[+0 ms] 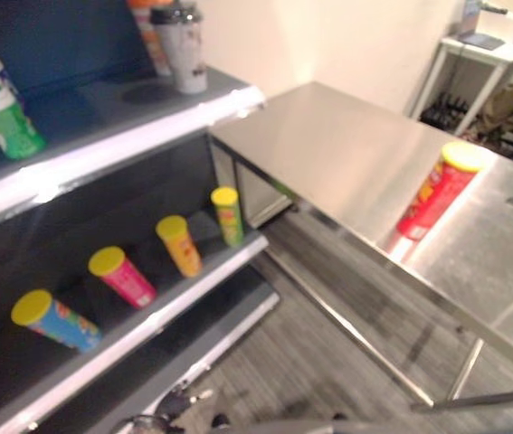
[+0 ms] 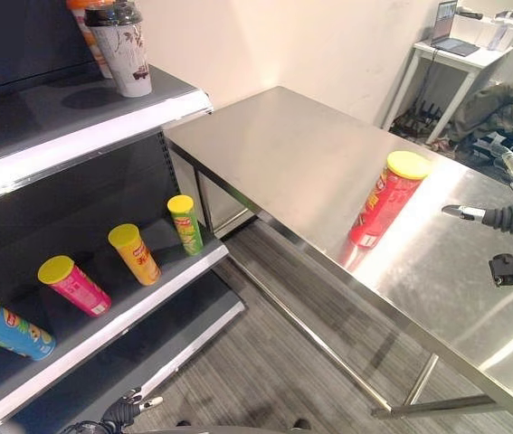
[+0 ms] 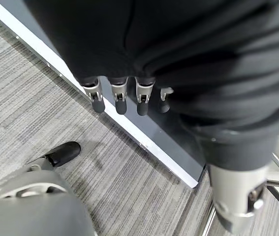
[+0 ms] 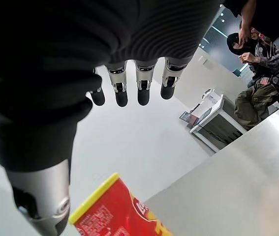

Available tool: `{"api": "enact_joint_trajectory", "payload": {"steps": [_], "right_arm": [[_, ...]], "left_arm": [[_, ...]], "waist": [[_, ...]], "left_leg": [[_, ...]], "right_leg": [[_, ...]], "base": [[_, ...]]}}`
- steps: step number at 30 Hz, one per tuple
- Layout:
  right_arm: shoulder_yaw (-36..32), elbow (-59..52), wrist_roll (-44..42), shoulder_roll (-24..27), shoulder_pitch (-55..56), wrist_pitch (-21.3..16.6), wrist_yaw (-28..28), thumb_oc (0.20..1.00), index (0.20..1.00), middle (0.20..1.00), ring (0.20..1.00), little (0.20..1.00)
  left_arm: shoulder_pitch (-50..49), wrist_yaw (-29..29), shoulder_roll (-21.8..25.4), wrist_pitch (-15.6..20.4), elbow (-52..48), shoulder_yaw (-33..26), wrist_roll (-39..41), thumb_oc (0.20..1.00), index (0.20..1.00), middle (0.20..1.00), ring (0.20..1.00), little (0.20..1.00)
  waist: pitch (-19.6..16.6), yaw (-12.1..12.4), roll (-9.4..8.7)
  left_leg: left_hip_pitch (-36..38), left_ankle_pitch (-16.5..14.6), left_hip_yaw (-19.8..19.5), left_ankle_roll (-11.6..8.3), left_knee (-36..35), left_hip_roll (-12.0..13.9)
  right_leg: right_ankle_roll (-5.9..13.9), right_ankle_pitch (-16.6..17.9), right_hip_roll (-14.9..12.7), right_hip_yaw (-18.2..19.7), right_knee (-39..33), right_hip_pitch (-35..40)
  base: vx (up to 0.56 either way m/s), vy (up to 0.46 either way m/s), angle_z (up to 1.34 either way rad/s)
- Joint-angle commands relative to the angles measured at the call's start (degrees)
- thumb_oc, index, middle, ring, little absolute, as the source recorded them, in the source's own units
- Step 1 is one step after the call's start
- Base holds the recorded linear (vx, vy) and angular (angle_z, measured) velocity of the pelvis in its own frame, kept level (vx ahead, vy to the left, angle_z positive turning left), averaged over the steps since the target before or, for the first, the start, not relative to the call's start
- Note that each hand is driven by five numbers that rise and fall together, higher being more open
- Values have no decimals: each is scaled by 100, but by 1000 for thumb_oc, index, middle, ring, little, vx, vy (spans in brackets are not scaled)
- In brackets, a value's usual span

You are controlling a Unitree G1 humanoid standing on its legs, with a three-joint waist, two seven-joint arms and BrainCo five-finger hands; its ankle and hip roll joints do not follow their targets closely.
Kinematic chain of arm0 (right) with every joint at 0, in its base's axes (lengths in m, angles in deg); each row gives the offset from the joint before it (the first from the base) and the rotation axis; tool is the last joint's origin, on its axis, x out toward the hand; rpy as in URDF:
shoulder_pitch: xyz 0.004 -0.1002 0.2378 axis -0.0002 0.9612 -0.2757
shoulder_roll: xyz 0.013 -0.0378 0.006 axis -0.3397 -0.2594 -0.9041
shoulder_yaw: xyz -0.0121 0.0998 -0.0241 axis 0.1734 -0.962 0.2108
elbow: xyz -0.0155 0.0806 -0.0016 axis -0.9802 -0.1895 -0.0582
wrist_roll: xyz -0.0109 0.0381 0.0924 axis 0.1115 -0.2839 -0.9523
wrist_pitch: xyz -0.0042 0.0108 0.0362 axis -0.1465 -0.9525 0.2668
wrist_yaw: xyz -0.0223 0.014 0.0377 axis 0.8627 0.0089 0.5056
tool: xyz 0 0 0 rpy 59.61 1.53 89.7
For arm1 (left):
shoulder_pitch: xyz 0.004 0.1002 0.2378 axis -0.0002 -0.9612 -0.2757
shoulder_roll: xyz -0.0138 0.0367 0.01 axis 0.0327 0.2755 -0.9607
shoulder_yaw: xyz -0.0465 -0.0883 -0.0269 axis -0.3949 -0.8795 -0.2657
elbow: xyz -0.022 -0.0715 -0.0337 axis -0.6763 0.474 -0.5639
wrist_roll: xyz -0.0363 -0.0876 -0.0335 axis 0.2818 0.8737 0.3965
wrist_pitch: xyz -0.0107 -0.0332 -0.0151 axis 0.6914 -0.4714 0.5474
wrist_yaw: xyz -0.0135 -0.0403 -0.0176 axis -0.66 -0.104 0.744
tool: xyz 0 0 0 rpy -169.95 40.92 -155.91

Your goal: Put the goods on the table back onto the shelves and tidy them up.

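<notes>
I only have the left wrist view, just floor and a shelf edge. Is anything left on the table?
Observer: Yes, one red can with a yellow lid stands on the steel table.
Operator: Is the right hand holding it?
Observer: No. The right hand is beside it, apart from it, with straight fingers.
Operator: What's on the shelf?
Observer: The lower shelf holds a blue can, a pink can, an orange can and a green can.

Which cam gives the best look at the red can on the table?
Right eye view: the whole red can stands upright on the steel table, sharply seen. Left eye view shows it blurrier; right wrist view catches its yellow-lidded top below the right hand.
</notes>
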Motion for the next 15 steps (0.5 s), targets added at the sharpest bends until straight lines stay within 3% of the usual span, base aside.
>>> {"api": "enact_joint_trajectory", "payload": {"steps": [1, 15], "right_arm": [[169, 170, 28, 474, -756, -142, -84, 1000, 1000, 1000, 1000, 1000], [980, 827, -19, 484, -1549, -63, -75, 1000, 1000, 1000, 1000, 1000]], "left_arm": [[354, -30, 170, 148, 141, 144, -220, 1000, 1000, 1000, 1000, 1000], [320, -49, 199, 118, 136, 207, -128, 1000, 1000, 1000, 1000, 1000]], "waist": [[-14, 275, -69], [-15, 456, -133]], "left_leg": [[246, -409, 347, -171, 124, 14], [255, -373, 259, -180, 95, 17]], "right_leg": [[39, -491, -22, -323, 162, 92], [14, -495, -19, -440, 167, 162]], "base": [[5, 1, 6], [-1, -3, 6]]}}
